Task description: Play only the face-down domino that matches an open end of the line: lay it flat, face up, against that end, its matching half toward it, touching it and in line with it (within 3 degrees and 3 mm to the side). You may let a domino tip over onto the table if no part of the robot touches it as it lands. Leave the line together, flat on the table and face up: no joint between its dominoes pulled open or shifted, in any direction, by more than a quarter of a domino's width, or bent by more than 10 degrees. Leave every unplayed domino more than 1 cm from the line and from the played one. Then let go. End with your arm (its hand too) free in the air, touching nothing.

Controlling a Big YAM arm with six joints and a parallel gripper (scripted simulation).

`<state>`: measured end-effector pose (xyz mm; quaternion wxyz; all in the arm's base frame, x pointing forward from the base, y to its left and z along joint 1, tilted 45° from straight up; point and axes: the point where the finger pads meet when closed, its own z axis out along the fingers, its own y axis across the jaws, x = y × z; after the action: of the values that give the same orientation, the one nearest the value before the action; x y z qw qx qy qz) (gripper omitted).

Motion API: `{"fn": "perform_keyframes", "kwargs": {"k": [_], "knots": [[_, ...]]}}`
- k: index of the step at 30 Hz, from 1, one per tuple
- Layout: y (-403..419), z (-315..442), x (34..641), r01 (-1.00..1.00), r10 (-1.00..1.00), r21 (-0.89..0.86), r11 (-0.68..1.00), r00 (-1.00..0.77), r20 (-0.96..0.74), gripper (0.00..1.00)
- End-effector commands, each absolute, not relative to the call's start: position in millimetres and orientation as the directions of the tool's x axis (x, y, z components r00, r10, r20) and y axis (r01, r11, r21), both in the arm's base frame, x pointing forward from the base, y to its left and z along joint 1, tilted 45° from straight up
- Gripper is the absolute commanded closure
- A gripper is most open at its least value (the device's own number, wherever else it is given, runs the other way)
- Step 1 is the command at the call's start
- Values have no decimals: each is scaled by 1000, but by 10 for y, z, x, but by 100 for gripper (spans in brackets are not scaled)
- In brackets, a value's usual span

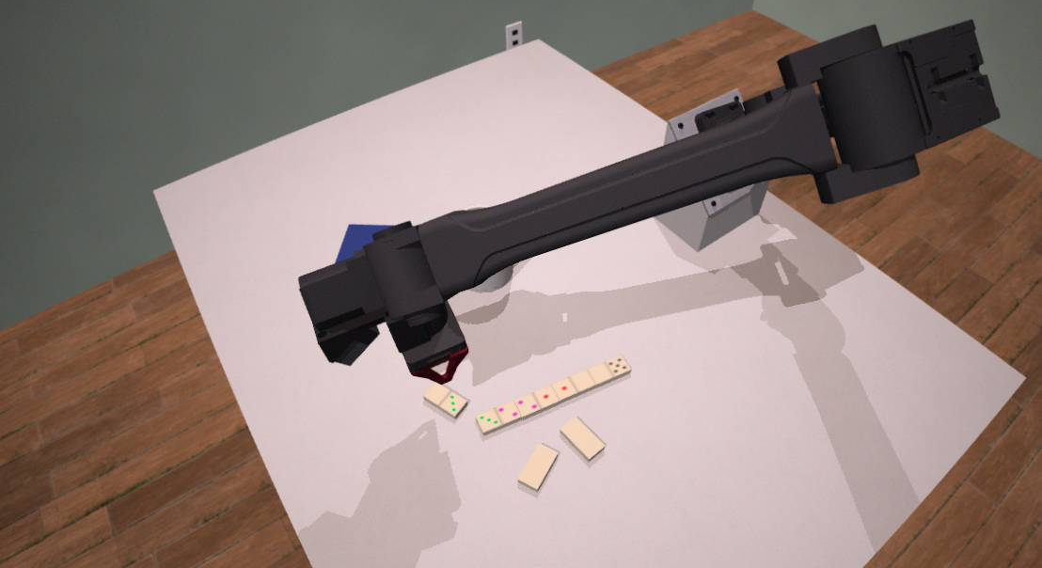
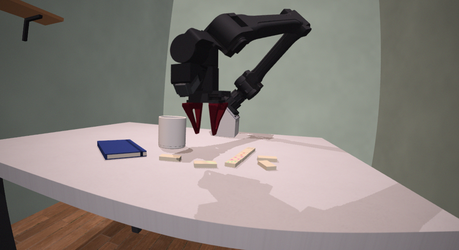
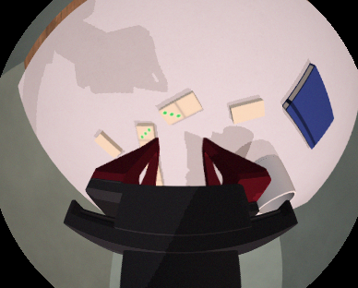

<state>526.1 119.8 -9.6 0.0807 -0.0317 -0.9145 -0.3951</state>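
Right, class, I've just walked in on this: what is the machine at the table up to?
A single black arm hangs its gripper above the table, fingers apart and holding nothing. Below lies a line of face-up dominoes. A loose domino with three green dots lies face up just off the line's green end, at an angle and not touching it. Two blank-backed dominoes lie nearby.

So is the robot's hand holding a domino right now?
No, the hand holds nothing. Its red fingers hang apart above the table, and the green-dotted domino lies flat below.
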Motion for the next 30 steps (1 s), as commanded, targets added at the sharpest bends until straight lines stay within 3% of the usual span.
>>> {"fn": "perform_keyframes", "kwargs": {"k": [1, 5, 13, 22, 30], "knots": [[1194, 50, 5336, 321, 164, 665, 674, -943, 289, 57], [1215, 127, 5361, 523, 326, 580, 625, -849, 416, 57], [1170, -10, 5309, 517, 300, 581, 629, -850, 432, 57], [1217, 156, 5369, 866, 608, 311, 392, -497, 619, 57], [1170, 20, 5316, 843, 572, 324, 429, -531, 626, 57]]}}
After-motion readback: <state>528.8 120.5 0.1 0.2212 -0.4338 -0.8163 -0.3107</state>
